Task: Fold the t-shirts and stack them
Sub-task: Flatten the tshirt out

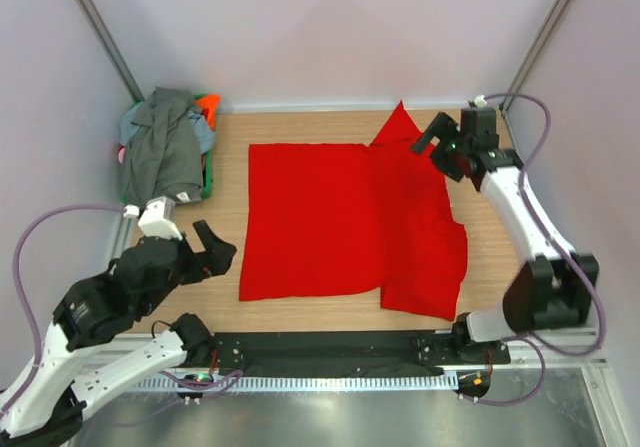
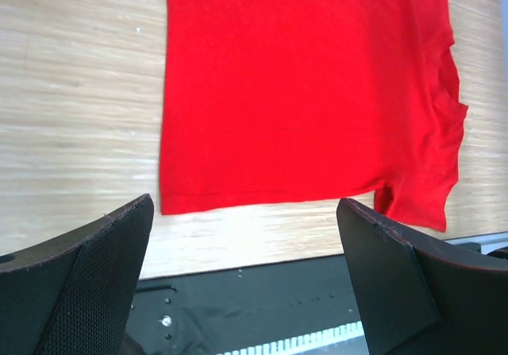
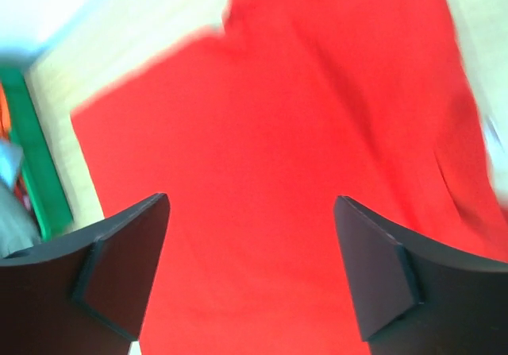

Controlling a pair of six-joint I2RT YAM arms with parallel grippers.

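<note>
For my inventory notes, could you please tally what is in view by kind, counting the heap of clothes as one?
Red shirt: 1
Heap of clothes: 1
Grippers: 2, the left gripper and the right gripper
Total: 4

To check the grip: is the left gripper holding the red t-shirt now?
No, the left gripper is open and empty, clear of the red t-shirt.

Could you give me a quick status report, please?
Left pincer and right pincer open, empty. Red t-shirt spread mid-table. Shirt pile far left, nothing blocking.
</note>
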